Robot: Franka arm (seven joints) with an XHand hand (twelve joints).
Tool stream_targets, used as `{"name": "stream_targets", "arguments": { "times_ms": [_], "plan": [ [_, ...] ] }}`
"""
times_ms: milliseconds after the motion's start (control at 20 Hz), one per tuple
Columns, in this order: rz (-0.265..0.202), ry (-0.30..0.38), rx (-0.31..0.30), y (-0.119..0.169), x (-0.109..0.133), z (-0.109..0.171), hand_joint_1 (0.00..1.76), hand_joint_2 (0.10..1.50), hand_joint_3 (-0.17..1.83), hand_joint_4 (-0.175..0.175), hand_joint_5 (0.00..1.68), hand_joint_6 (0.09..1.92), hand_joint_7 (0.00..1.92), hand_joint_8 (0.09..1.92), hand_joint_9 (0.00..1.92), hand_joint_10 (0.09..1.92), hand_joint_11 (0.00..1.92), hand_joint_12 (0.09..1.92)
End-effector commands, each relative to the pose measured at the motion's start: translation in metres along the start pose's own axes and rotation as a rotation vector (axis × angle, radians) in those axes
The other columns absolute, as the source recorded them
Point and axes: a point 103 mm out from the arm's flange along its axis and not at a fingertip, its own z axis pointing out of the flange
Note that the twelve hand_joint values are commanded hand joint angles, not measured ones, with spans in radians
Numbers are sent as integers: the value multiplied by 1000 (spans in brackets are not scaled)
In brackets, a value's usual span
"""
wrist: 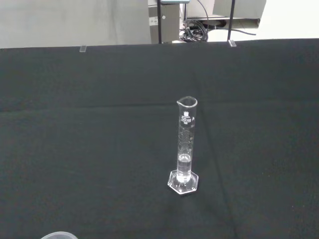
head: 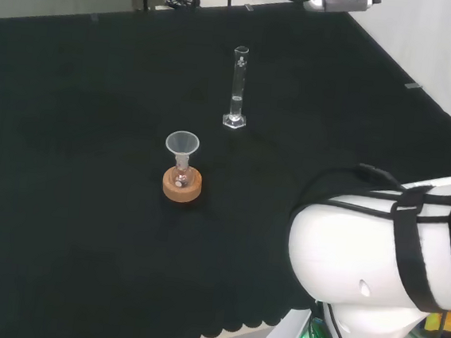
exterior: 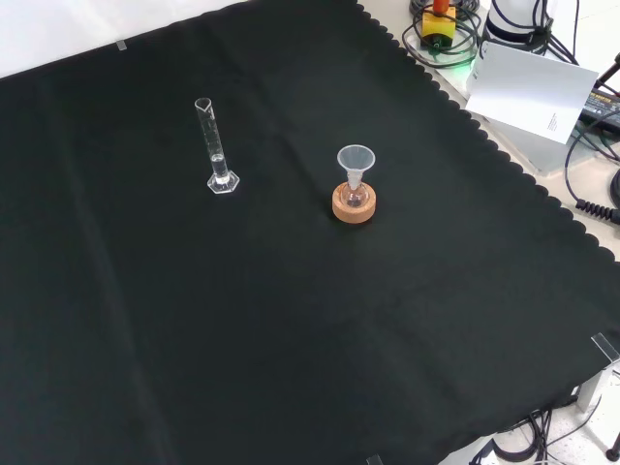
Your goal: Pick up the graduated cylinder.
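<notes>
Hand state: cannot tell if open or closed; not holding the cylinder. Cylinder [head: 237, 88] upright on desk [exterior: 291, 339], apart from funnel [exterior: 356, 160]. I'd grasp mid-tube, avoid tipping.

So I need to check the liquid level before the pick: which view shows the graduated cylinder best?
The wrist view: the graduated cylinder stands close and upright, its marks, spout and low liquid plain. The head view and front view show it small and far off, apart from the funnel and flask.

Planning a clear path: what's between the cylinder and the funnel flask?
Nothing: bare black cloth separates cylinder and flask in the front view.
</notes>
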Motion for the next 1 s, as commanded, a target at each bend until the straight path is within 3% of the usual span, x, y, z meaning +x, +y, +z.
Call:
{"name": "stream_targets", "arguments": {
  "times_ms": [50,550,1000],
  "plan": [
    [27,26,21,31,-27,35,0,1203,372,25,204,87,30,482,201,597,110,1359],
    [4,91,67,114,-70,106,119,1160,329,17,203,87,34,479,205,596,103,1361],
    [-44,157,75,181,-87,148,209,1115,306,13,203,87,37,477,210,595,102,1361]
  ]
}}
